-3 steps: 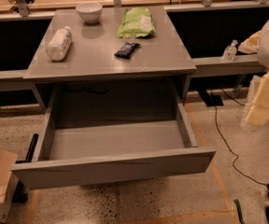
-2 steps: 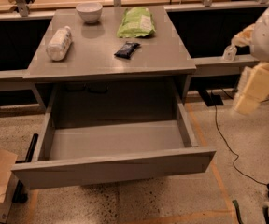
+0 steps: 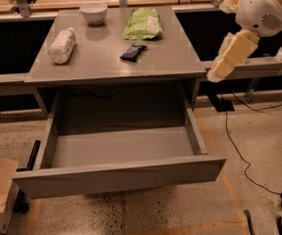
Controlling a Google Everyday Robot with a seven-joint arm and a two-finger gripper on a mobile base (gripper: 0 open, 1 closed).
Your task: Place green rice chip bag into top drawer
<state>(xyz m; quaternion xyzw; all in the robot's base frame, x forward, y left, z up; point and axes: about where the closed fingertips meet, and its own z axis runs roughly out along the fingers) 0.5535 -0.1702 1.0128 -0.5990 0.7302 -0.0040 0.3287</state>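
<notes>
1. The gripper [image 3: 219, 70] hangs just off the right edge of the grey table [image 3: 175, 65], with nothing visibly in it. The claw is apart
2. The green rice chip bag [image 3: 143, 23] lies flat on the tabletop, well to the claw's left and further back. A small black packet [image 3: 133, 52] lies nearer the claw than the bag does
3. The top drawer [image 3: 121, 176] stands pulled open, below and left of the claw, with no bag inside
4. By my judgement the drawer is ready, and reaching, grasping, carrying and dropping all remain

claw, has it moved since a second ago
Yes. The claw has moved up and left, now beside the grey table at its front right corner.
</notes>
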